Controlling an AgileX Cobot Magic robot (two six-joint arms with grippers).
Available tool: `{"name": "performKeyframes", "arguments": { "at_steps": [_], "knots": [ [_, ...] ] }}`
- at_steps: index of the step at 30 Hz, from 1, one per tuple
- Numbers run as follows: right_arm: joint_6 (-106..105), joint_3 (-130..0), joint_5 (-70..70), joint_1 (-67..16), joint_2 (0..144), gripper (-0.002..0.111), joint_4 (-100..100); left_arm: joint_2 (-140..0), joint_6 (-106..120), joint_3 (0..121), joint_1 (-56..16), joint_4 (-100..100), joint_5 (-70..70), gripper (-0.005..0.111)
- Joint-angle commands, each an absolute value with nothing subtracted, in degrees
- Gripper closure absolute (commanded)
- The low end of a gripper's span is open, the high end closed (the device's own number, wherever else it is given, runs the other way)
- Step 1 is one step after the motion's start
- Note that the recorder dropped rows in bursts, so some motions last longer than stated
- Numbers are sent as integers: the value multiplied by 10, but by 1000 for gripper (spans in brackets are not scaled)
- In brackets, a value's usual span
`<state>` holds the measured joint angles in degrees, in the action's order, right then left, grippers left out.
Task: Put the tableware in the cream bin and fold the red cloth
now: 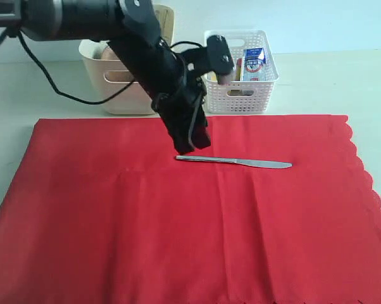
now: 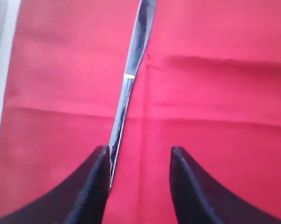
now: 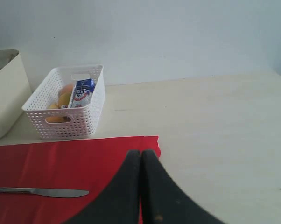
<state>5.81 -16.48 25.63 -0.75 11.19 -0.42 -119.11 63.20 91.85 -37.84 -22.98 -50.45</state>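
Observation:
A metal table knife (image 1: pixel 235 161) lies flat on the red cloth (image 1: pixel 178 234), which is spread over the table with its scalloped edge on the right. My left gripper (image 1: pixel 190 147) hangs tip-down over the knife's left end. In the left wrist view it (image 2: pixel 139 150) is open, and the knife (image 2: pixel 126 93) runs close along one finger's inner face, with red cloth (image 2: pixel 215 93) under the gap. The cream bin (image 1: pixel 114 82) stands behind the cloth, partly hidden by the arm. My right gripper (image 3: pixel 141 153) is shut and empty high above the table; it is out of the exterior view.
A white lattice basket (image 1: pixel 241 82) with a blue-white milk carton (image 1: pixel 254 63) and foods stands right of the cream bin. A black cable hangs in a loop from the left arm. Bare pale tabletop (image 3: pixel 215 121) stretches right of the cloth.

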Motion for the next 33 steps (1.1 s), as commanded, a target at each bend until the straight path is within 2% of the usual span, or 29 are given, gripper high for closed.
{"name": "performKeyframes", "arguments": {
  "at_steps": [1,16,24,33],
  "knots": [
    [55,-164,244,-6,113,108,-4,-1210,606,921,-411,-186,-470,65],
    [55,-164,237,-6,113,108,-4,-1266,586,924,-425,-140,-427,64],
    [55,-164,234,-6,113,108,-4,-1311,553,981,-401,-168,-416,64],
    [54,-164,227,-6,113,108,-4,-1327,570,988,-372,-235,-466,64]
  ]
}}
